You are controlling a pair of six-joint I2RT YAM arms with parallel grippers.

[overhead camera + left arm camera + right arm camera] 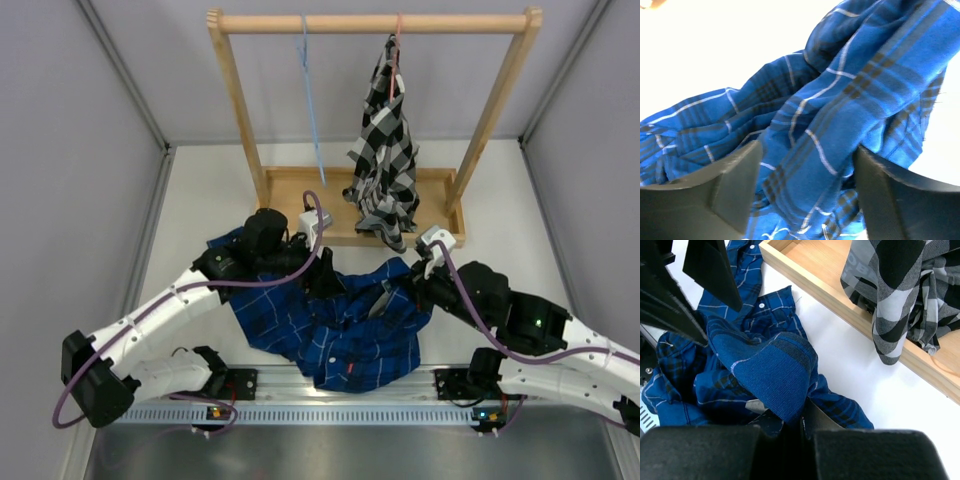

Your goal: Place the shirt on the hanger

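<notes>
The dark blue plaid shirt (340, 325) lies crumpled on the white table between my two arms. My left gripper (322, 278) is above its upper middle part. In the left wrist view the left gripper (807, 150) is open wide, with a thick fold of the shirt (840, 100) bunched between its fingers (735, 185). My right gripper (801, 415) is shut on a raised fold of the shirt (770, 370) at the shirt's right edge (418, 278). The light blue hanger (310, 110) hangs bare from the wooden rail, left of centre.
A wooden rack (370, 22) with a tray base (300, 190) stands at the back. A black-and-white checked shirt (385, 160) hangs on a pinkish-red hanger (396, 45) right of the blue hanger, and its hem hangs over the tray's front edge. Grey walls enclose the table.
</notes>
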